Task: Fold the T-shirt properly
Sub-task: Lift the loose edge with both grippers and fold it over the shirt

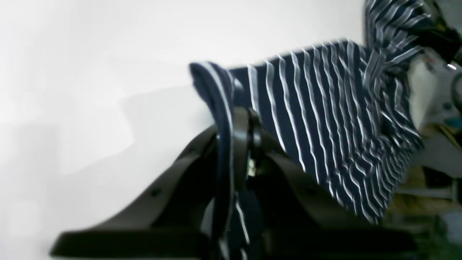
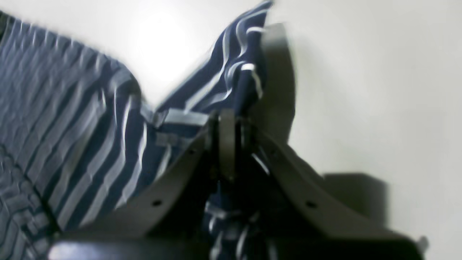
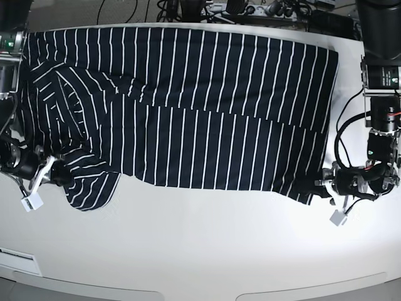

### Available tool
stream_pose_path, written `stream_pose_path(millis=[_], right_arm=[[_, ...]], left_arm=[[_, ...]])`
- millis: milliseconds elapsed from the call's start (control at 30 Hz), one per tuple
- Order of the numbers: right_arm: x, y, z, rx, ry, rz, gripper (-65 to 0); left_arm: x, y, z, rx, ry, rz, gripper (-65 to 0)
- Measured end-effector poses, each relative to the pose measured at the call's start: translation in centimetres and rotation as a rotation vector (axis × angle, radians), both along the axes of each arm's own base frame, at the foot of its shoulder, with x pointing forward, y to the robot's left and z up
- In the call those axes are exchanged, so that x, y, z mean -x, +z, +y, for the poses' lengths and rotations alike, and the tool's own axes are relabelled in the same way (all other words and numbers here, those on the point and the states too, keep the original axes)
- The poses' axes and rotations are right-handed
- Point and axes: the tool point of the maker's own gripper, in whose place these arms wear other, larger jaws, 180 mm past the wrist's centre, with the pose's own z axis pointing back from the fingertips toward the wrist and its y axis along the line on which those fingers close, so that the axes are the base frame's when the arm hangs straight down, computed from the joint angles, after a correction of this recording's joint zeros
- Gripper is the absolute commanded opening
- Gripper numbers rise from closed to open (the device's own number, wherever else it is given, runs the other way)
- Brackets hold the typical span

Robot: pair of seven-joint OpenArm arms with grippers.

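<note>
Both claws are clamped on the T-shirt (image 3: 188, 113), which lies spread across the white bench (image 3: 200, 251) with its long axis running side to side. The left claw (image 1: 236, 119) pinches a rolled edge of striped cloth at the corner on the base view's right; the right claw (image 2: 231, 115) grips a bunched fold near the sleeve on that view's left.

Each grip has a good fold of fabric between the jaws, though a quick lift could still pull a corner free and let that side drop. If the two arms rise or travel unevenly, the cloth between them would probably skew and the fold land crooked. The crumpled sleeve region beside the right claw may get trapped under the body and leave a lump.

Cables (image 3: 351, 119) hang loose near the left arm, close to the shirt's edge, and could snag it. More wiring (image 3: 207, 9) and gear crowd the bench's far rim, just beyond the shirt's top edge. The near half of the bench holds nothing that blocks a fold toward it.
</note>
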Motion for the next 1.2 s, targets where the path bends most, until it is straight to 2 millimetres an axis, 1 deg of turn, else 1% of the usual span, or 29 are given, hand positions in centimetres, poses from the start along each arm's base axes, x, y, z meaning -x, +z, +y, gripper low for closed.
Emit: stream_pose_path(millis=[67, 100, 167, 233, 333, 400, 467, 600, 633, 700, 800, 900, 967, 1033, 1100, 1200], right_arm=[[1.2, 0.1, -0.3, 0.042, 0.029, 0.000, -65.0], [1.6, 0.2, -0.7, 0.063, 0.038, 0.000, -65.0], [2.3, 0.6, -1.2, 0.095, 0.052, -0.003, -65.0], [3.0, 0.7, -1.8, 0.125, 0.064, 0.004, -65.0], [3.2, 1.1, -2.5, 0.147, 0.066, 0.004, -65.0], [3.1, 1.6, -2.9, 0.150, 0.063, -0.004, -65.0], [3.2, 1.9, -2.8, 0.134, 0.068, 0.004, -65.0], [4.4, 1.4, -2.4, 0.114, 0.091, 0.074, -65.0], [4.6, 1.3, -2.4, 0.112, 0.095, 0.089, -65.0], [5.0, 1.2, -2.5, 0.113, 0.103, 0.117, -65.0], [5.5, 1.1, -2.2, 0.099, 0.115, 0.139, -65.0], [6.3, 1.1, -2.2, 0.089, 0.135, 0.184, -65.0], [7.1, 1.2, -2.5, 0.090, 0.148, 0.225, -65.0], [7.5, 1.6, -2.9, 0.091, 0.155, 0.243, -65.0], [7.6, 2.0, -3.2, 0.091, 0.156, 0.244, -65.0], [7.8, 2.1, -3.8, 0.106, 0.152, 0.251, -65.0]], left_arm=[[0.9, -0.6, -0.1, -0.008, -0.025, 0.033, -65.0], [0.9, -0.5, 0.0, -0.005, -0.023, 0.032, -65.0], [0.6, 0.1, 0.2, 0.013, -0.013, 0.020, -65.0], [0.5, 0.8, 1.0, 0.014, -0.004, 0.009, -65.0], [0.9, 1.6, 2.9, -0.028, 0.000, -0.002, -65.0], [0.9, 2.7, 3.8, -0.024, 0.010, -0.020, -65.0], [1.1, 3.3, 4.2, -0.039, -0.004, -0.030, -65.0], [1.1, 4.0, 3.8, -0.036, -0.022, -0.052, -65.0], [1.3, 3.9, 3.6, -0.027, -0.031, -0.049, -65.0], [2.6, 3.2, 3.2, -0.040, -0.073, -0.014, -65.0], [4.7, 1.6, 2.4, -0.090, -0.157, 0.032, -65.0], [6.6, 0.8, 1.6, -0.151, -0.254, 0.048, -65.0], [7.7, 1.1, 1.8, -0.193, -0.303, 0.041, -65.0], [8.3, 1.8, 2.3, -0.239, -0.340, 0.028, -65.0], [8.6, 2.5, 2.7, -0.275, -0.365, 0.013, -65.0], [8.9, 3.3, 3.2, -0.304, -0.382, -0.004, -65.0]])
